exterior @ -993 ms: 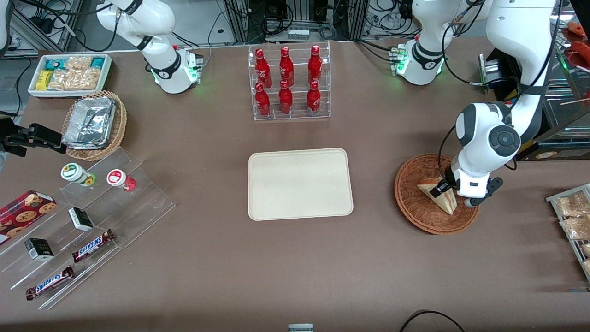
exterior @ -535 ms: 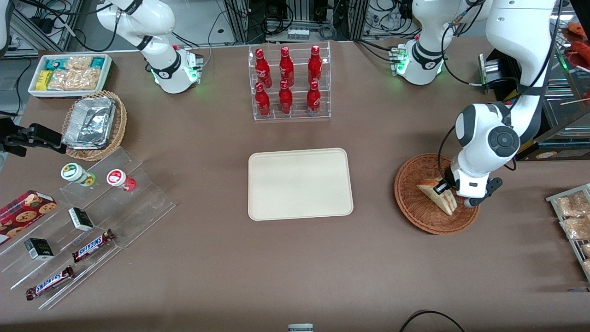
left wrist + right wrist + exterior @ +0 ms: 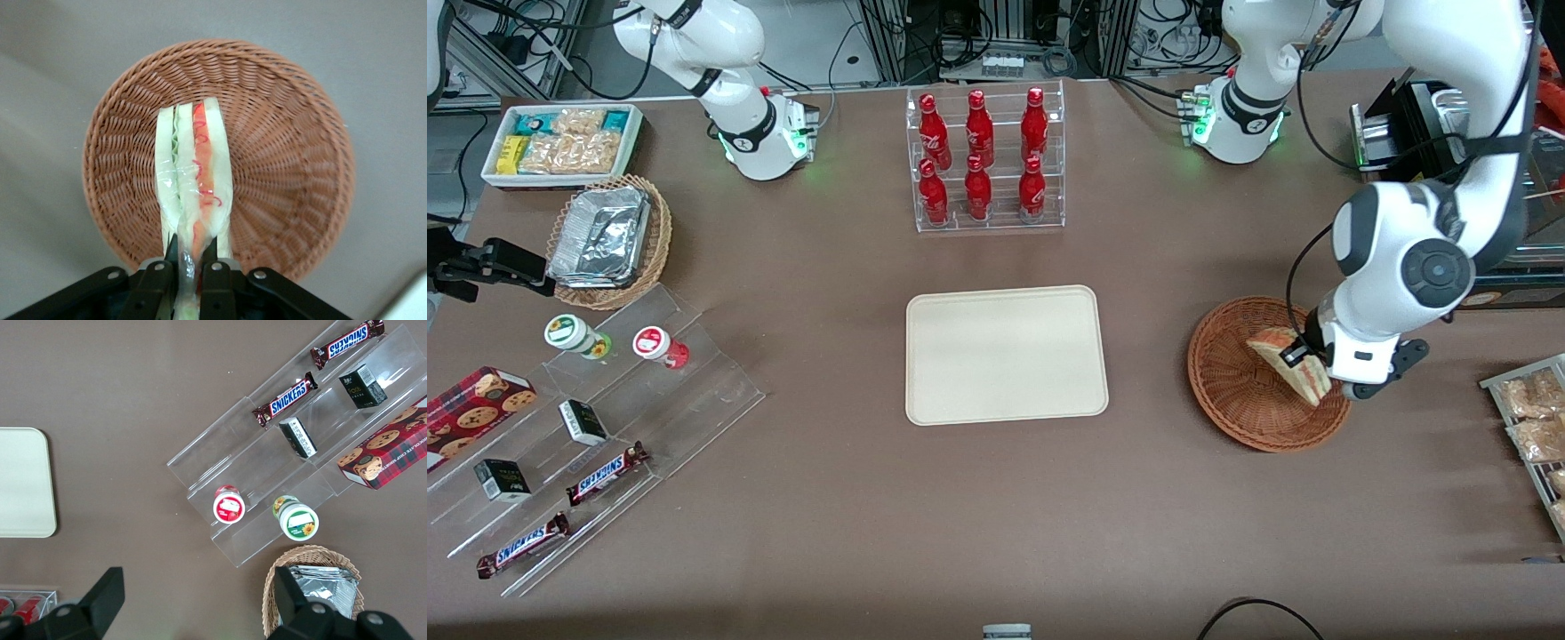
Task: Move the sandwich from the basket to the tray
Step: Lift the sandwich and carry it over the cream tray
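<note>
Above the basket [image 3: 1258, 382], the left gripper [image 3: 191, 267] pinches the wrapped sandwich [image 3: 192, 183] by one end, hanging edge-on and apparently clear of the weave, so the arm should lift straight, then carry it level and slow to the tray [image 3: 1005, 353].

The sandwich [image 3: 1294, 363] [image 3: 193, 193] is a triangular wedge of pale bread in clear wrap, its cut edge showing green and red-orange filling, and it hangs tilted above the basket [image 3: 1240, 391] [image 3: 280, 153], pinched at one end by the left arm's tool [image 3: 1303, 356] [image 3: 190, 263], whose fingers press both of its faces. The basket is a round, shallow, reddish-brown wicker bowl sitting on the brown bench toward the working arm's end. The tray [image 3: 1006, 354] [image 3: 23, 483], flat, cream-beige and rectangular with rounded corners and a low rim, lies bare at mid-bench, well apart from the basket.
</note>
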Robot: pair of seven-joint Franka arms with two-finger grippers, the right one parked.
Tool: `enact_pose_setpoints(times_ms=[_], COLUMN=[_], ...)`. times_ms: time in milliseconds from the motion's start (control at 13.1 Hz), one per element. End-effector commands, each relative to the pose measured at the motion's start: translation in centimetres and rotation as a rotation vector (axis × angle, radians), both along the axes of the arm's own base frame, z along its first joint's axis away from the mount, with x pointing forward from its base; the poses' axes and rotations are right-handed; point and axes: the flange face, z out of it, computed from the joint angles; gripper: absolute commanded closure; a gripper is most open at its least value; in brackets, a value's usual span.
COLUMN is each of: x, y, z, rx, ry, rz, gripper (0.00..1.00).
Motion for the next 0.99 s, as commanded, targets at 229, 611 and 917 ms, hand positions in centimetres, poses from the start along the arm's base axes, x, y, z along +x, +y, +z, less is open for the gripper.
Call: enact_pose_setpoints(times_ms=[229,611,917], x=[0.7,-0.3,-0.9], y=[-10.0,-18.9,-28.8], z=[8.9,10.4,7.8], rx=[0.006,-0.052,-0.126], ry=[-0.002,-0.037,-0.018], rz=[-0.184,-0.334,-0.425], gripper=[1.00,1.00,1.00])
